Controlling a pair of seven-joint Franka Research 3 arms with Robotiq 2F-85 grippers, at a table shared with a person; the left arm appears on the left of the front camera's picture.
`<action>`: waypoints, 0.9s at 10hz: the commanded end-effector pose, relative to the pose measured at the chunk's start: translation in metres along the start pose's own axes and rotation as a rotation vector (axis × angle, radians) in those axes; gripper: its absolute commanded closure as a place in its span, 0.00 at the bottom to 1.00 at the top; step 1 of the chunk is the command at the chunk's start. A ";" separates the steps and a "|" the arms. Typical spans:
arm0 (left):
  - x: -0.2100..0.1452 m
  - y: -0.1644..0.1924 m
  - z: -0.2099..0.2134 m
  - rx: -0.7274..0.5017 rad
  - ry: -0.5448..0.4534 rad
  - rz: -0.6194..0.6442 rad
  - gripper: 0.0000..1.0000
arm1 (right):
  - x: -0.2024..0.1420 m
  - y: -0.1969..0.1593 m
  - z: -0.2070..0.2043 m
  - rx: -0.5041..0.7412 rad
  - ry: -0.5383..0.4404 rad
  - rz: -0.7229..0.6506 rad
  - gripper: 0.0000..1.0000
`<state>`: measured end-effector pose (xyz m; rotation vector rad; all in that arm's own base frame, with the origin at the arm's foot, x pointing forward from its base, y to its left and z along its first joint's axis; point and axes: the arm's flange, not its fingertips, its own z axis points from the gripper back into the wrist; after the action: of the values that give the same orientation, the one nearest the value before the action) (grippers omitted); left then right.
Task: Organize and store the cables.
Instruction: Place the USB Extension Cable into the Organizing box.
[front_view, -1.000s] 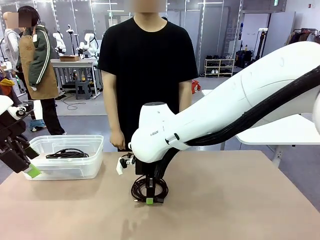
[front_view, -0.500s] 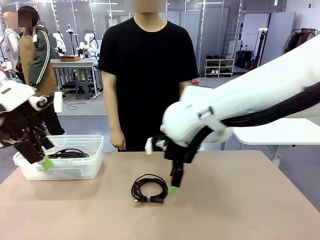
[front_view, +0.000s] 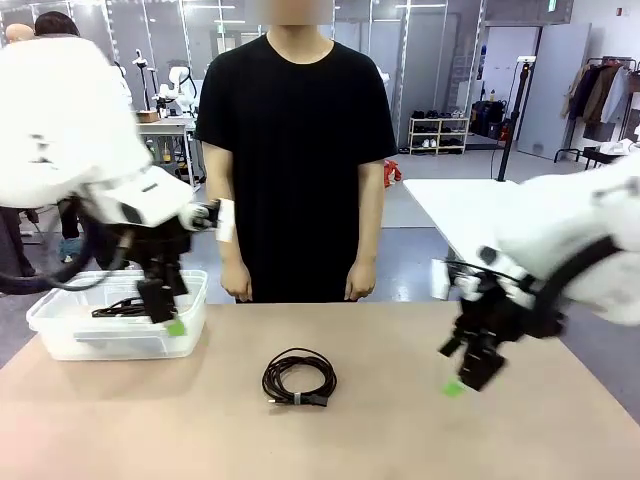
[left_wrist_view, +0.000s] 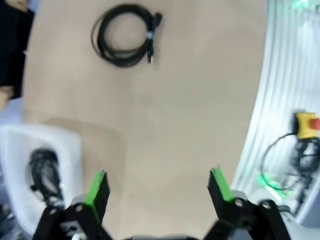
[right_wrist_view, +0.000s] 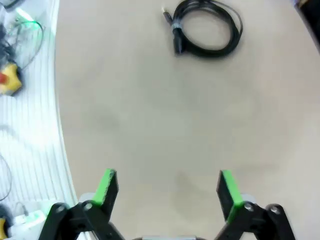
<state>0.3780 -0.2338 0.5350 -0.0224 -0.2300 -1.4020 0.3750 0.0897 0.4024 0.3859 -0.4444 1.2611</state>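
Loose cable (front_view: 299, 377): a black coil lying flat on the table (front_view: 400, 430), centre of the front view, with nothing touching it. It reads as the next one waiting to be stored.
Stored cable (front_view: 128, 307): another black coil already down inside the clear bin (front_view: 60, 340) at the left edge. That looks like where they all go.
Left gripper (front_view: 170, 312): hanging over the bin's near right corner with its green pads spread wide and nothing between them. From its own camera the loose cable (left_wrist_view: 125, 35) sits far off at the top, and the bin (left_wrist_view: 20, 145) is at lower left.
Right gripper (front_view: 465, 372): raised over bare table at the right of the frame, jaws apart and empty. Its camera has the coil (right_wrist_view: 206, 29) near the top, well clear.
Person (front_view: 295, 150): standing at the far side with hands down, just watching.
Next, I reckon: one arm goes for that middle coil.
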 end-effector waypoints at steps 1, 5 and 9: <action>0.039 0.015 -0.021 -0.002 0.058 -0.033 0.00 | -0.051 0.025 0.024 -0.043 -0.127 0.003 0.00; 0.099 0.024 -0.070 -0.046 0.132 -0.194 0.00 | -0.138 0.059 0.059 -0.107 -0.343 -0.009 0.00; 0.122 0.012 -0.116 -0.038 0.188 -0.224 0.00 | -0.201 0.093 0.061 -0.129 -0.570 0.048 0.00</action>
<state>0.4236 -0.3629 0.4497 0.0672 -0.0567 -1.6380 0.3244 -0.1259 0.4146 0.5771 -0.9365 1.1344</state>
